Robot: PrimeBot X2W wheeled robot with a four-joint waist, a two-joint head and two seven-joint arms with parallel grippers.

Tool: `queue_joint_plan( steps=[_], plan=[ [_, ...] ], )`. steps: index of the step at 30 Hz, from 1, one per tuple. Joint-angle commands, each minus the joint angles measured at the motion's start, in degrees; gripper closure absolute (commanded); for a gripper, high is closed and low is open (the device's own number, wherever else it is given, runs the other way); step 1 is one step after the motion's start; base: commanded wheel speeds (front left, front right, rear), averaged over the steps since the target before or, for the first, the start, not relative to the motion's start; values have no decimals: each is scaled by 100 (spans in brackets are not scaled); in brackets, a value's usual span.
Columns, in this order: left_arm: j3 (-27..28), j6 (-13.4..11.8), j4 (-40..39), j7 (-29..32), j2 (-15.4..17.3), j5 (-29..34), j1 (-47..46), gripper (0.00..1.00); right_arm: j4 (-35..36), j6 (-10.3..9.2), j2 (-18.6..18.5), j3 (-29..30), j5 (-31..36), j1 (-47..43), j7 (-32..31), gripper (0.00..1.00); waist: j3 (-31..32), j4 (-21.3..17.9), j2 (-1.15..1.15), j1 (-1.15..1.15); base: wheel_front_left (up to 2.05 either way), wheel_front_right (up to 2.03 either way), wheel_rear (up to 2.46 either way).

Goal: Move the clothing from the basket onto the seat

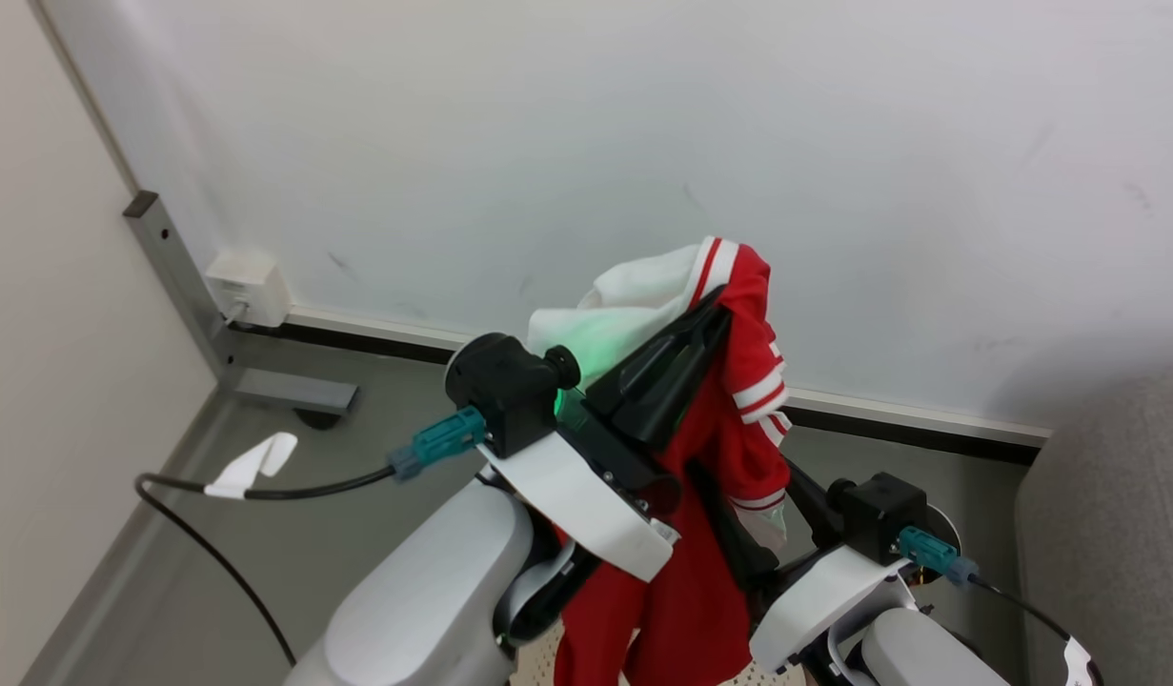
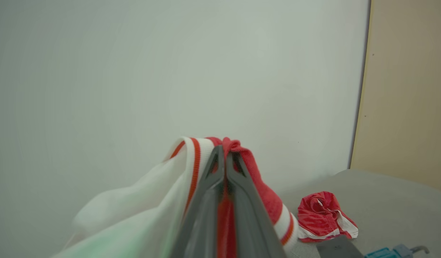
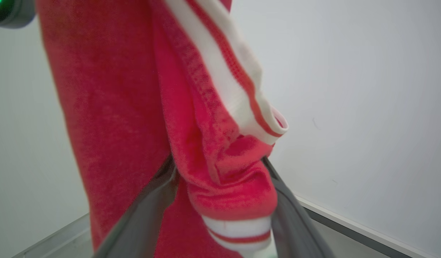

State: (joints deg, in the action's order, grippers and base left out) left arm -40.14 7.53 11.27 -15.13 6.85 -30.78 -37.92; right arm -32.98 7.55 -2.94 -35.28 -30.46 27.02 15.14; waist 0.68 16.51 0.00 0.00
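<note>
The clothing [image 1: 710,572], red with white bands, hangs in the air from my left gripper [image 1: 717,314], which is raised before the wall and shut on its upper edge. In the left wrist view the closed fingers [image 2: 238,200] pinch red fabric [image 2: 256,175]. My right gripper [image 1: 767,519] sits lower, open, its fingers [image 3: 295,218] spread wide around a hanging red cuff [image 3: 234,193]. The grey seat [image 1: 1110,534] is at the right. A dotted cream sliver, seemingly the basket [image 1: 540,667], peeks out at the bottom edge beneath the clothing.
A second red and white garment [image 2: 326,216] lies crumpled on the grey seat [image 2: 385,200]. A pale wall with a dark baseboard [image 1: 910,429] stands close ahead. At the left are a metal post [image 1: 181,276], a wall socket box [image 1: 250,286] and a black cable [image 1: 214,562].
</note>
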Motion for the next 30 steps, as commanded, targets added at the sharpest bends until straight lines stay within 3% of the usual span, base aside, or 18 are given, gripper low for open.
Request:
queue_joint_plan(
  steps=[1, 4, 5, 7, 16, 30],
  plan=[
    [-54, -11, -27, -2, 22, -98, 71, 100, -65, -13, 2, -20, -48, 107, 0, 0, -18, 94, 0, 0, 0, 0, 0],
    [-123, -11, -46, -2, 46, -118, 81, 100, -151, -13, 3, -84, -89, 167, 0, 0, -23, 169, 0, 0, 0, 0, 0],
    [-140, -11, -48, -2, 57, -123, 91, 100, -176, -13, 4, -114, -102, 185, 0, 36, -20, 187, 0, 0, 0, 0, 0],
    [-156, -11, -53, -2, 73, -146, 100, 100, -231, -13, -1, -177, -153, 224, 0, 100, -15, 213, 0, 0, 0, 0, 0],
    [-11, -13, -45, -2, 135, -102, 209, 100, -173, -13, 1, -128, -212, 248, 0, 100, 2, 133, 0, 0, 0, 0, 0],
    [106, -20, 41, -2, 397, 80, 797, 100, 858, -13, -234, 977, 72, -24, 0, 100, -28, -149, 0, 0, 0, 0, 0]
  ],
)
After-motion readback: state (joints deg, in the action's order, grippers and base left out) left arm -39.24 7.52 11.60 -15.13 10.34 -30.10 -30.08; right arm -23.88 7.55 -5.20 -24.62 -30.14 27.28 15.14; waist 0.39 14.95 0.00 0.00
